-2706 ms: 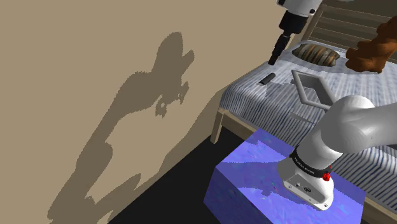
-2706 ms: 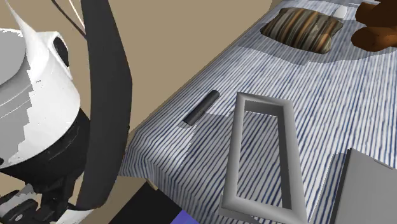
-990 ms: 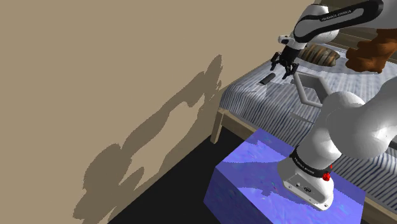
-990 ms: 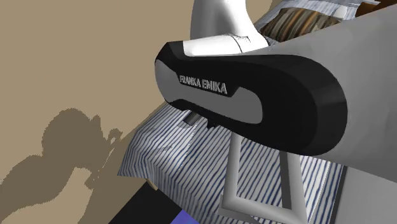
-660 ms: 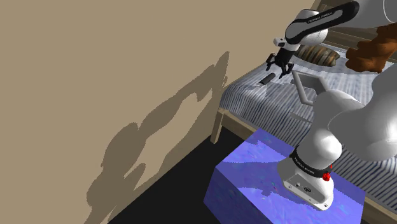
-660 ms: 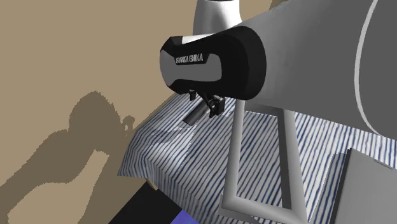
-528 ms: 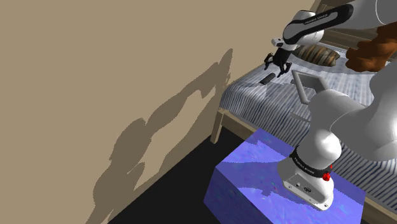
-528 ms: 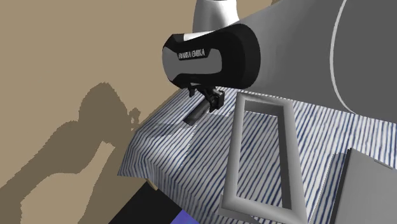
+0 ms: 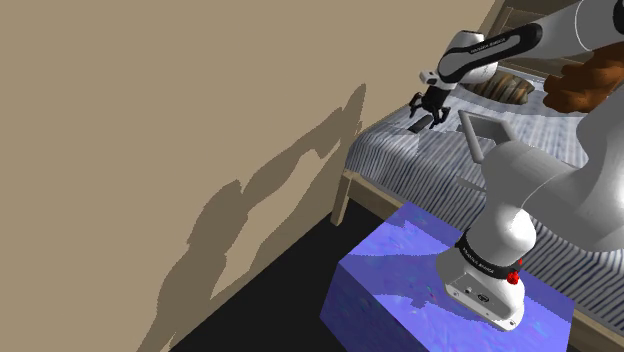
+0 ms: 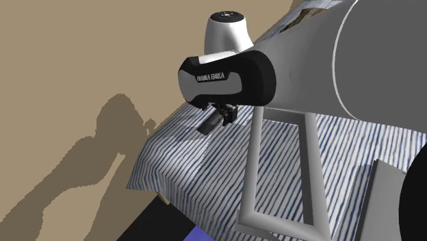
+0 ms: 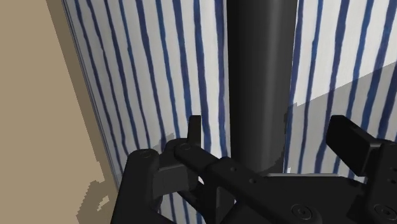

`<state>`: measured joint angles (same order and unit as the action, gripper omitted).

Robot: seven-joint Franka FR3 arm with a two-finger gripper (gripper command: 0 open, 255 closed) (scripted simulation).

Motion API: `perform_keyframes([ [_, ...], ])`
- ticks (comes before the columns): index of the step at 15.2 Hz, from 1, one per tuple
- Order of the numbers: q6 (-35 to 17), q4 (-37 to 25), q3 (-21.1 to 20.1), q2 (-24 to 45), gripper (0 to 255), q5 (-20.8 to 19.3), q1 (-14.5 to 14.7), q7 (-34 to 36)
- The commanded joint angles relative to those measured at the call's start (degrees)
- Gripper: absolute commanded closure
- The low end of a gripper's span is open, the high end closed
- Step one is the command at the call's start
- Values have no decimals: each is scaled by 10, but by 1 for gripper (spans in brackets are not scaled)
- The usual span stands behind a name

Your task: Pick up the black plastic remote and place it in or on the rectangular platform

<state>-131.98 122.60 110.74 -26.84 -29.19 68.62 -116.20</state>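
The gripper (image 10: 223,113) is hanging low over the striped bed (image 10: 356,147), close to the bed's edge that runs along the tan wall (image 9: 150,120). Its two fingers are standing apart, one (image 11: 194,130) on each side of the black remote (image 11: 261,76), which is lying flat on the cover and running lengthwise between them. Neither finger seems to be pressing on it, though the gap on each side is hard to judge.

In the second exterior view, one end of the remote is sticking out from under the hand, pointing toward the bed's near corner. The rectangular platform (image 10: 252,171), a grey open frame, is lying flat on the cover just beside the remote, farther in from the wall-side edge.

In the shoulder view, the arm is reaching from the blue stand (image 9: 400,270) over to that edge, and a brown striped cushion (image 9: 505,87) is lying beyond the gripper.
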Motion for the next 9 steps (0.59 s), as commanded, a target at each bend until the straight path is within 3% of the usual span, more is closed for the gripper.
perform_keyframes([
  [1, -5, 1, 9, -5, 0, -6, 8, 4],
  [7, -5, 1, 9, -5, 0, -6, 8, 4],
  [8, -5, 1, 9, -5, 255, -6, 8, 4],
  [9, -5, 1, 9, -5, 255, -6, 8, 4],
])
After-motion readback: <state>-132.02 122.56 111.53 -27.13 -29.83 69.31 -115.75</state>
